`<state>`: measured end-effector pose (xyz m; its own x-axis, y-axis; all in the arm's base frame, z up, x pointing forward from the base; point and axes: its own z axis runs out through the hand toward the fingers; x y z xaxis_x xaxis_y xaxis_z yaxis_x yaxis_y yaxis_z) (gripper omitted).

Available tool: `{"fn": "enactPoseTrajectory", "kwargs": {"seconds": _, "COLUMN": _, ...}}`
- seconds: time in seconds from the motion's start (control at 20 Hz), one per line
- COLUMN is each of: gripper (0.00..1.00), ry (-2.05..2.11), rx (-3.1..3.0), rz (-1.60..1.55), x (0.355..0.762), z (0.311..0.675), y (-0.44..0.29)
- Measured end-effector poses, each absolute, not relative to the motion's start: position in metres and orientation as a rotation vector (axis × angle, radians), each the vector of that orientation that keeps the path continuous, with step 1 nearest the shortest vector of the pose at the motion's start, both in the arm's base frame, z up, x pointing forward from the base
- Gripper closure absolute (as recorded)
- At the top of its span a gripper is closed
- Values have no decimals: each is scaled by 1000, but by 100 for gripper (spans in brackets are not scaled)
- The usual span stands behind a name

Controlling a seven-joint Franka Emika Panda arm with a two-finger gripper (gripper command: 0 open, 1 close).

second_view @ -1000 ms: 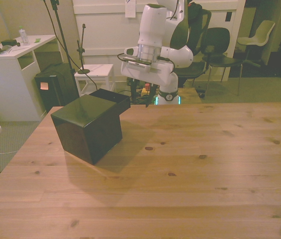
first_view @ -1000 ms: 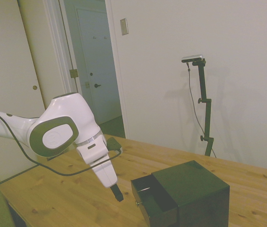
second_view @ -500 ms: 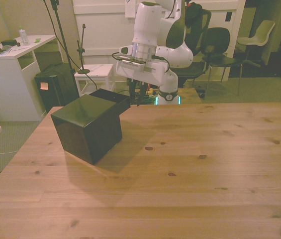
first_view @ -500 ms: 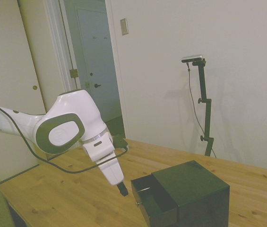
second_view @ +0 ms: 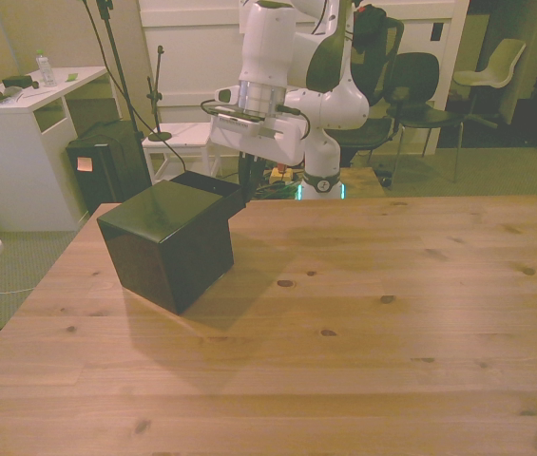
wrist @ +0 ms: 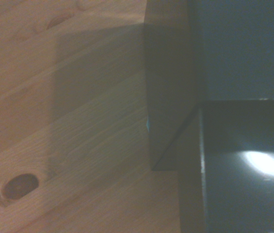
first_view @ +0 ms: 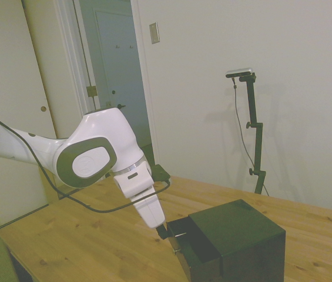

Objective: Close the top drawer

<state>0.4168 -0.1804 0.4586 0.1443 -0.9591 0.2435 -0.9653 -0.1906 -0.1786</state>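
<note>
The small black cabinet [first_view: 239, 232] stands on the wooden table [first_view: 83, 247]. Its top drawer [first_view: 184, 238] sticks out part way toward the arm, with the inside showing. My gripper [first_view: 163, 231] hangs tip-down right at the drawer's front face, seemingly touching it. In the front view the cabinet [second_view: 165, 237] sits at the table's left, the top drawer [second_view: 213, 183] juts out behind it, and the gripper [second_view: 247, 180] is just beyond that. The wrist view shows the top drawer [wrist: 170, 97] dark against the wood. The lower drawers are hidden.
The table [second_view: 392, 313] stretches wide toward the front view's right and toward the camera. Beyond its far edge stand a white desk [second_view: 21, 123], a black bin [second_view: 106, 166], a small white side table [second_view: 187, 138] and dark chairs [second_view: 411, 85].
The arm has swung toward the cabinet, carrying the gripper the last short way to the drawer's front face. The drawer looks about as far out as before.
</note>
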Motion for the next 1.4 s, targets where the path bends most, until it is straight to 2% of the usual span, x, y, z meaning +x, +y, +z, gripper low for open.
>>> {"fn": "enactPoseTrajectory", "kwargs": {"seconds": 1.4, "gripper": 100, "ry": -2074, "rx": 2287, "rz": 500, "x": 435, "z": 470, "y": -229}}
